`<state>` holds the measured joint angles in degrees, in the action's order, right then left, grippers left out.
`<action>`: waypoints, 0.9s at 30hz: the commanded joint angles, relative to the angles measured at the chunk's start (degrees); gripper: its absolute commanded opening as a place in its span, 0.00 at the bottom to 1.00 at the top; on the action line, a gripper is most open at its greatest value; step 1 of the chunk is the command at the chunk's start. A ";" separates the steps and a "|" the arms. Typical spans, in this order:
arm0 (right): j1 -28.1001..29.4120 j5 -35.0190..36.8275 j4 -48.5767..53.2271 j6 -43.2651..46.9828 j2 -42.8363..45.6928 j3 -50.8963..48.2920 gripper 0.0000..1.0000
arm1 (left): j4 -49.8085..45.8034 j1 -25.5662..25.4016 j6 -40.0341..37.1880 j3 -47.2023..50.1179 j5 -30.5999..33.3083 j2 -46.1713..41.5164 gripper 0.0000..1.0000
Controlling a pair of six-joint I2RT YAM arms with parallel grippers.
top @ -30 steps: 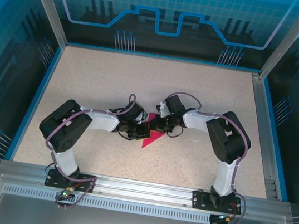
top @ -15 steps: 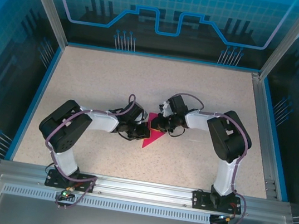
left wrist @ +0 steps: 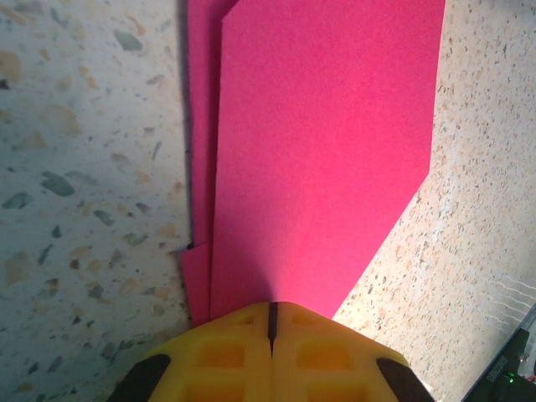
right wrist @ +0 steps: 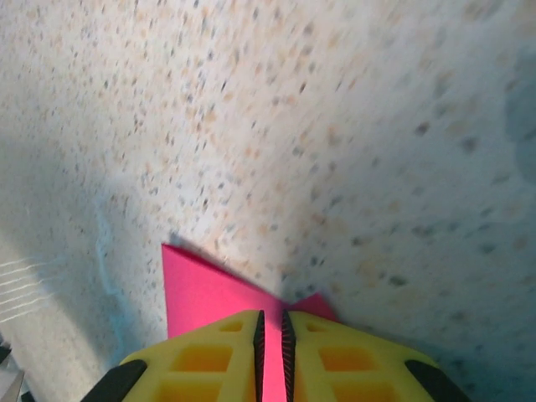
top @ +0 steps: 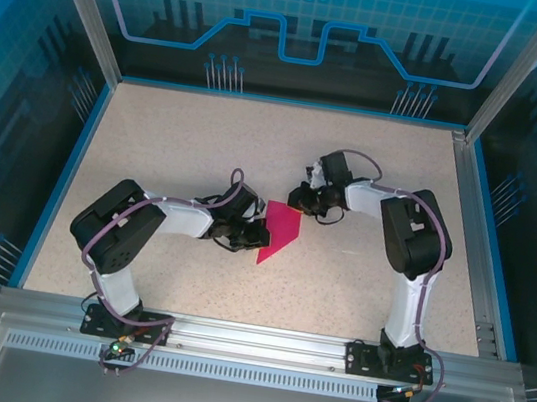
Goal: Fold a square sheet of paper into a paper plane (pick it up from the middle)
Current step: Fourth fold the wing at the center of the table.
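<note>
- Left gripper (top: 252,231), top external view: fingers pressed together, tips at the left edge of the paper plane (top: 279,231). The magenta-pink sheet lies flat on the speckled table (top: 175,147), stretching away from these tips towards the right arm.
- Right gripper (top: 300,204), same view: sits at the plane's far upper corner, opposite the left gripper, with the paper between the two. Finger gap is too small to read from here.
- Left wrist view: left gripper (left wrist: 272,306) has its yellow fingers (left wrist: 218,352) closed to a thin dark seam. The paper plane (left wrist: 327,151) starts right at the fingertips and runs straight ahead of them, with a second folded layer showing along its left side and one slanted edge to the right. Cannot tell whether paper is caught in the seam or merely pressed under the tips. Bare table (left wrist: 84,167) lies either side.
- Right wrist view: right gripper (right wrist: 270,316) has its fingers slightly apart, a narrow slit with pink visible through it. A corner of the paper plane (right wrist: 201,285) lies just ahead of and under the tips, mostly to their left. Open table (right wrist: 335,126) lies beyond.
</note>
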<state>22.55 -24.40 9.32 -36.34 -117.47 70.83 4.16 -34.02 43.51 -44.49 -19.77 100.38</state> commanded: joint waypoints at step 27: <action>-0.18 0.34 3.21 0.50 16.40 -15.64 0.40 | -13.45 -1.24 -1.78 -5.87 4.43 -7.60 0.24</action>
<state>22.09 -22.11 14.35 -34.35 -101.78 57.95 -4.75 -35.05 43.31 -48.10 -18.37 94.80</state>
